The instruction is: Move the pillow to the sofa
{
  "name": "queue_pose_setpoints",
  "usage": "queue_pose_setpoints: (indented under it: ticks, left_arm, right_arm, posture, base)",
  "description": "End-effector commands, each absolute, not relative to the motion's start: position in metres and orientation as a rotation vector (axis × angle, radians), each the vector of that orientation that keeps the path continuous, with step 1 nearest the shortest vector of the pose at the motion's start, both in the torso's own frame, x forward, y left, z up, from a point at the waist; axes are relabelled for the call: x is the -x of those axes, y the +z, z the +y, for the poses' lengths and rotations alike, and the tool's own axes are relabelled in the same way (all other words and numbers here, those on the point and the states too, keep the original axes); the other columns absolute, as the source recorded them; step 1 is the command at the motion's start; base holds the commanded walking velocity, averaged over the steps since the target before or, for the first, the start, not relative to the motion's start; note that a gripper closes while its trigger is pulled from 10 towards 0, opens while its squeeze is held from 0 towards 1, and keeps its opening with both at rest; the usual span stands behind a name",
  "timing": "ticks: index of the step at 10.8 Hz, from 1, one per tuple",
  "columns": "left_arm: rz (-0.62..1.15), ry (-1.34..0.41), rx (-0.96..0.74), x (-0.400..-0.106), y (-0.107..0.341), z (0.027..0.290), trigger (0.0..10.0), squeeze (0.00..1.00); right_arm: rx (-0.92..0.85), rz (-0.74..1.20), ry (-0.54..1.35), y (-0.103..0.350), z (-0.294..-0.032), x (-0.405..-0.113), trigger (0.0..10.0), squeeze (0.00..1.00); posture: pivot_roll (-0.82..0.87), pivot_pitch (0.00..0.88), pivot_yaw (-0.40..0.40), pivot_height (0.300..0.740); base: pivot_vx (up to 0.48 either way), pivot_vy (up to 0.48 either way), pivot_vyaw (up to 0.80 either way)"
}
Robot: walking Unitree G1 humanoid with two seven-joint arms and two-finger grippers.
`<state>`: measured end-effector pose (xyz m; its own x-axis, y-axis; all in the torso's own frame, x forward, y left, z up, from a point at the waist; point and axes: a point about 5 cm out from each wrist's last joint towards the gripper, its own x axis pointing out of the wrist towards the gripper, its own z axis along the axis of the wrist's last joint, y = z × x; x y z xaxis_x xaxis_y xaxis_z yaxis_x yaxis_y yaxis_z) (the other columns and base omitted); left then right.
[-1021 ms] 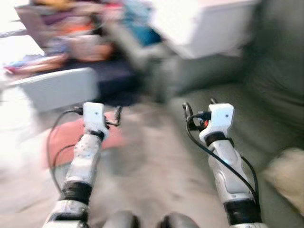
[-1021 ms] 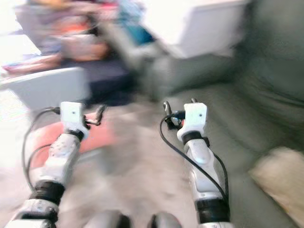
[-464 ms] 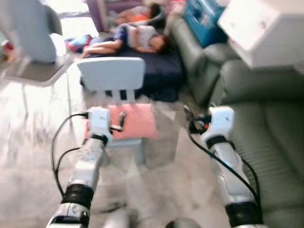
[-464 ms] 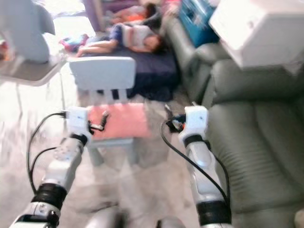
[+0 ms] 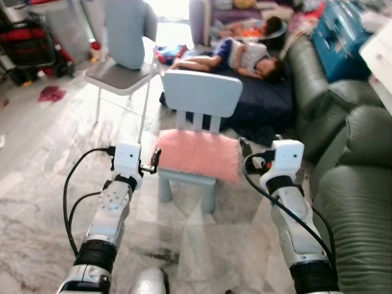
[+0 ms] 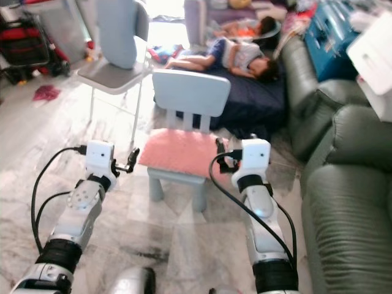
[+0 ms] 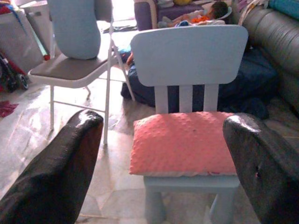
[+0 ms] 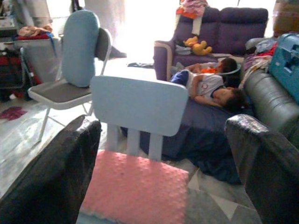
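A pink textured pillow (image 5: 199, 154) lies flat on the seat of a small pale-blue child's chair (image 5: 202, 93) straight ahead of me. My left gripper (image 5: 138, 153) is held out short of the chair's left front corner, open and holding nothing. My right gripper (image 5: 260, 142) hovers by the pillow's right edge, also open and holding nothing. In the left wrist view the pillow (image 7: 184, 142) sits between the two wide-spread fingers (image 7: 60, 163). The right wrist view looks past its fingers (image 8: 51, 172) at the pillow (image 8: 135, 189). The grey-green sofa (image 5: 361, 184) stands at my right.
A person (image 5: 245, 55) lies on a dark mattress (image 5: 269, 101) behind the small chair. A folding chair with a blue-grey cushion (image 5: 125, 30) stands at the back left. A blue suitcase (image 5: 340, 37) rests on the sofa's far end. Marble floor (image 5: 43, 159) lies to the left.
The whole view has swung from the sofa seat toward the small chair, which is now sharp and centred. Both arms keep the same outstretched pose with fingers apart.
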<state>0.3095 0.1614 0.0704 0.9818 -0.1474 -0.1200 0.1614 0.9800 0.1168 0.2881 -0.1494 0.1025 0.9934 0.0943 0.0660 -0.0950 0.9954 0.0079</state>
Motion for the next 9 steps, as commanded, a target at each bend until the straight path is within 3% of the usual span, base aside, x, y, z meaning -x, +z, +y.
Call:
queue_pose_setpoints:
  ticks: [1,4,9]
  left_arm:
    - [0.113,-0.157,-0.131,-0.3103,0.0716,0.1607,10.0,0.0]
    - [0.132,-0.157,-0.12,-0.3098,0.0697,0.1627,10.0,0.0]
    - [0.133,-0.156,-0.126,-0.3096,0.0684,0.164,10.0,0.0]
  right_arm:
    - [-0.011,-0.067,0.074,0.1015,-0.1536,-0.2881,10.0,0.0]
    - [-0.025,-0.058,0.041,0.0995,-0.1584,-0.288,10.0,0.0]
    - [0.005,-0.059,0.053,0.099,-0.158,-0.2898,10.0,0.0]
  posture:
    - [-0.03,0.048,-0.005,0.74]
    - [-0.03,0.052,-0.008,0.74]
    - [-0.03,0.051,-0.016,0.74]
  base:
    - [0.0,0.0,0.0]
    - [0.0,0.0,0.0]
    - [0.275,0.394,0.0]
